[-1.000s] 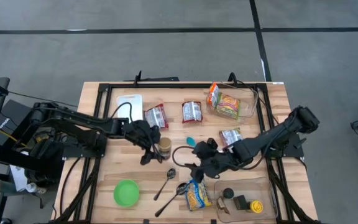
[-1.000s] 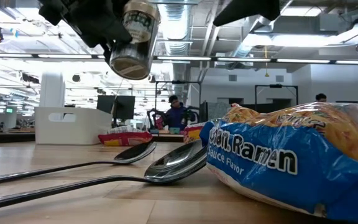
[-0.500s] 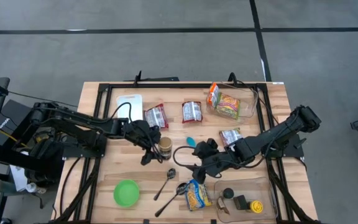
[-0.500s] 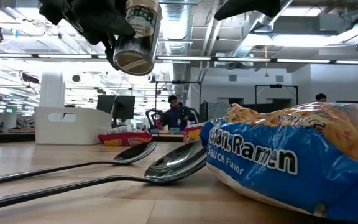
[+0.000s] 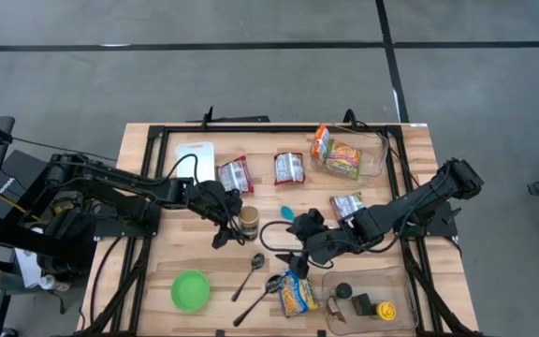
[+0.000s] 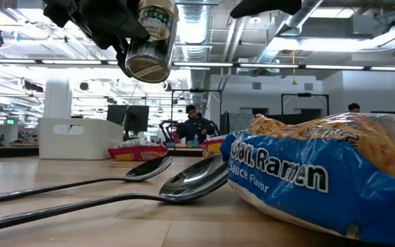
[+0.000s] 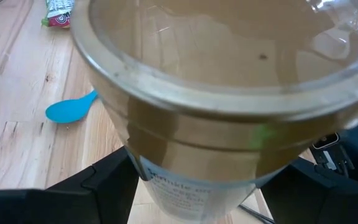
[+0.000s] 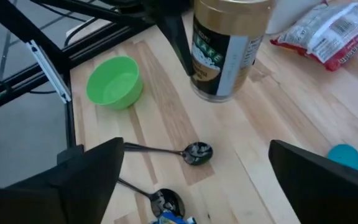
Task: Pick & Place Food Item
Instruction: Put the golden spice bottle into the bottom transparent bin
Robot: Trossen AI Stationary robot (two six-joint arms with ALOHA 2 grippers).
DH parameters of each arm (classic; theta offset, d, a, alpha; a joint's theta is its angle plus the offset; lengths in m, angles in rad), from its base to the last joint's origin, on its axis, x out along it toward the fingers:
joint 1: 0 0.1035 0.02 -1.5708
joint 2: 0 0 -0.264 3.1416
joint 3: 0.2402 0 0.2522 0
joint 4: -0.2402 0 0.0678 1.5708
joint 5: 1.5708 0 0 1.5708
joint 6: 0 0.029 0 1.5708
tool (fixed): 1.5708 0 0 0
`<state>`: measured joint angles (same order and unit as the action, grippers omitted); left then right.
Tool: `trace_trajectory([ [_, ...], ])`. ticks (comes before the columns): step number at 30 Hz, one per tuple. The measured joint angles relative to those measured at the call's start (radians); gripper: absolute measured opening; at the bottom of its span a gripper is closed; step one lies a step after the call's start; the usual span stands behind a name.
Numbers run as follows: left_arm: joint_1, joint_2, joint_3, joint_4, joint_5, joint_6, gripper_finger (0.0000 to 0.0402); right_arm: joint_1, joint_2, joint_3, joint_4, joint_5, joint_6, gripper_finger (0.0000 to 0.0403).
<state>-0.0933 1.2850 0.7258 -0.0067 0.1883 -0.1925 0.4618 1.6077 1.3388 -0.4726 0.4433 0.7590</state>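
Wooden bench [image 5: 185, 262] fills the centre of the high view, crowded with packets and spoons. At mid-frame the left claw [image 5: 235, 225] holds the jar [image 5: 246, 223] clear of the boards, gripped around its body. Just right of it the right claw [image 5: 293, 255] hangs spread wide and empty. Risk: the smooth jar could slip, or the two arms could collide.

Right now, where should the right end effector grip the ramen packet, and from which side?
Come from above and pinch the ramen packet across its middle: it lies flat, a spoon at one edge, the clear bin at the other, so side approaches look crowded. The open right end effector is nearest; the left end effector holds a jar.
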Motion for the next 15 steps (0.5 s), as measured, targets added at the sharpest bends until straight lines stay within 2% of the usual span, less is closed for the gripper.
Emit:
trace_trajectory([
  [8,-0.036,0.000,0.000,0.043,-0.001,0.000,0.0279,-0.011,0.000,0.000,-0.001,0.000,-0.056,0.0351],
  [15,-0.063,0.008,0.000,0.119,-0.006,-0.001,0.0275,-0.045,0.000,0.000,-0.004,0.002,-0.060,0.0346],
])
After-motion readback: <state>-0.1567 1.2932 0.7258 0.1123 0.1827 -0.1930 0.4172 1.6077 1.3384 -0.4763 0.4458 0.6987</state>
